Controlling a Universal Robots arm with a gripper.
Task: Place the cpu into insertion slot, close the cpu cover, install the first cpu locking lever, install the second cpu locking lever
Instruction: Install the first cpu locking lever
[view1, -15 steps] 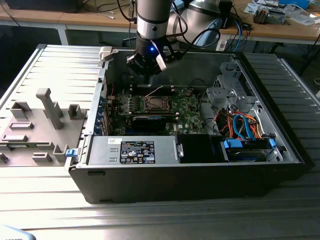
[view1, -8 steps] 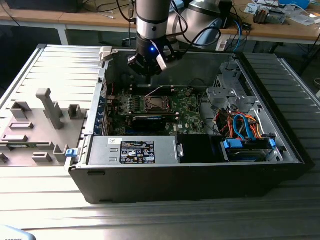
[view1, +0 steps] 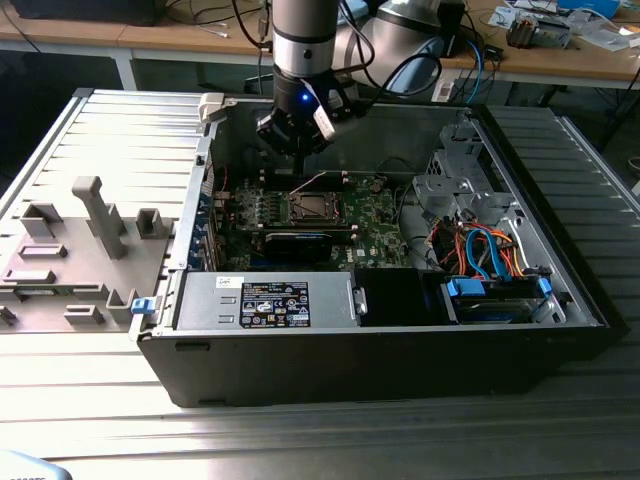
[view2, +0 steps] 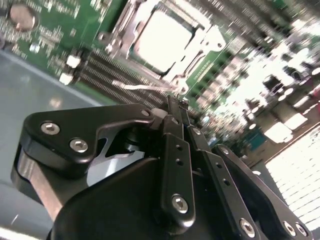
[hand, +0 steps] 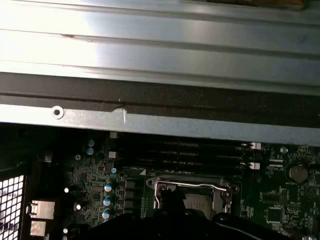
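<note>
A: In the exterior view, where is the arm?

B: The black gripper (view1: 303, 150) hangs inside the open black metal computer case (view1: 380, 360), just above the far edge of the green motherboard (view1: 375, 215). The small dark square insertion slot with its silver rim (view1: 312, 208) lies below and a little nearer the camera than the fingertips. The case rests on a ribbed grey metal desk (view1: 130, 130), with grey plastic fixture blocks (view1: 90, 220) towards the exterior view's left.

A: Is anything held?

B: From there I cannot tell. In the second wrist view the gripper (view2: 176, 102) has its black fingers (view2: 172, 125) pressed together with nothing between them. Beyond the tips sits the flat square cpu with a pale silvery top (view2: 162, 40), lying in the slot, and the thin silver metal cpu cover frame (view2: 200, 42) surrounds it with the chip showing through its window. A thin silver locking lever (view2: 145, 89) runs between the socket and the fingertips.

A: And the first wrist view?

B: The insertion slot (hand: 192, 192) shows with its silver frame, beside long black memory slots (hand: 180, 152) and the case's grey metal wall (hand: 160, 50).
</note>
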